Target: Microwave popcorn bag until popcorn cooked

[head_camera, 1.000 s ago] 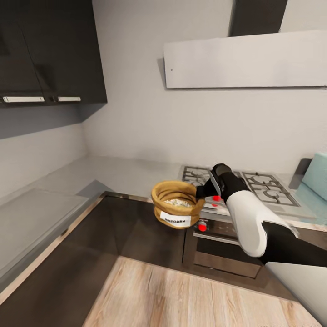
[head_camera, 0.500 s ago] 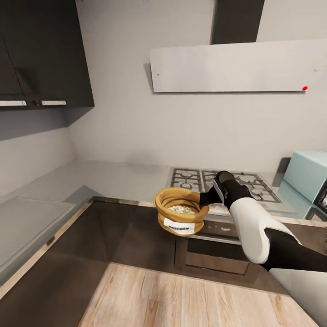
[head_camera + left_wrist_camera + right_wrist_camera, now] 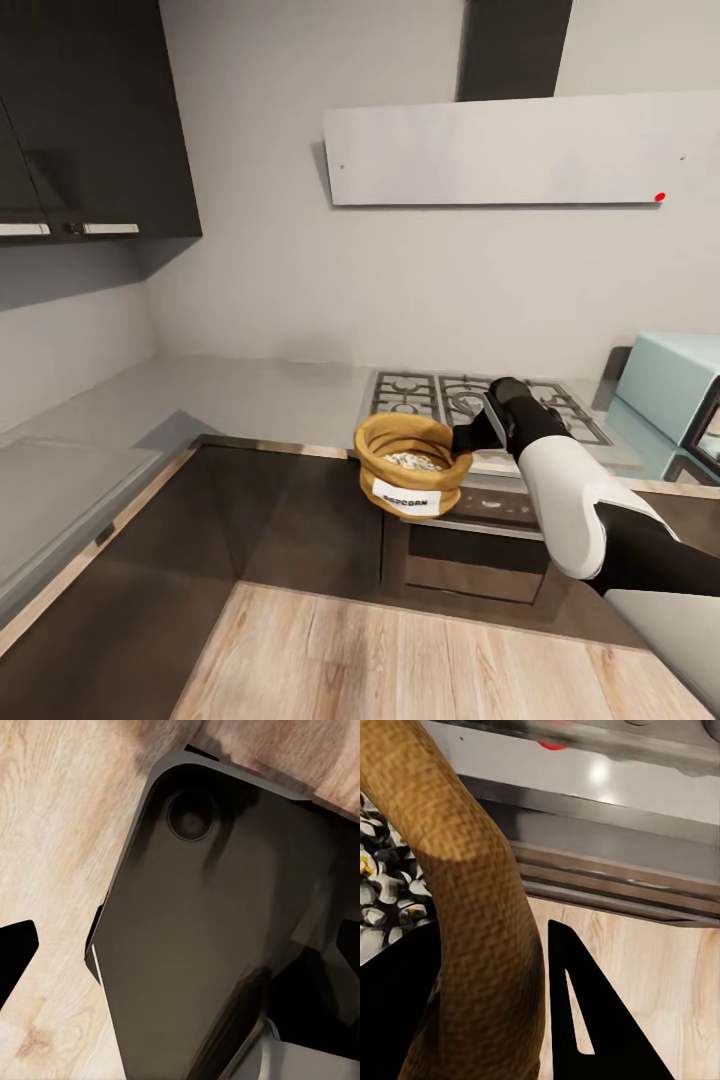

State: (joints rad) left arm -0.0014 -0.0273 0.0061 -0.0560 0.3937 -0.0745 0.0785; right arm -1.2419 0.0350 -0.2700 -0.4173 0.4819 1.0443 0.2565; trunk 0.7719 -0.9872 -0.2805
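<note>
Popcorn bag carried mid-air toward the microwave

The right gripper [image 3: 468, 438] pinches the popcorn bag [image 3: 412, 476] by its rolled rim at frame centre, before the oven; microwave [image 3: 672, 392] at right edge. Soft, light cloth likely sags; rim suits gripping.

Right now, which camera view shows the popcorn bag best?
The head view: the whole popcorn bag shows, label and popcorn included, held by the right gripper in front of the oven. The right wrist view shows just its rolled rim between the fingers. The left wrist view shows floor and a dark panel.
</note>
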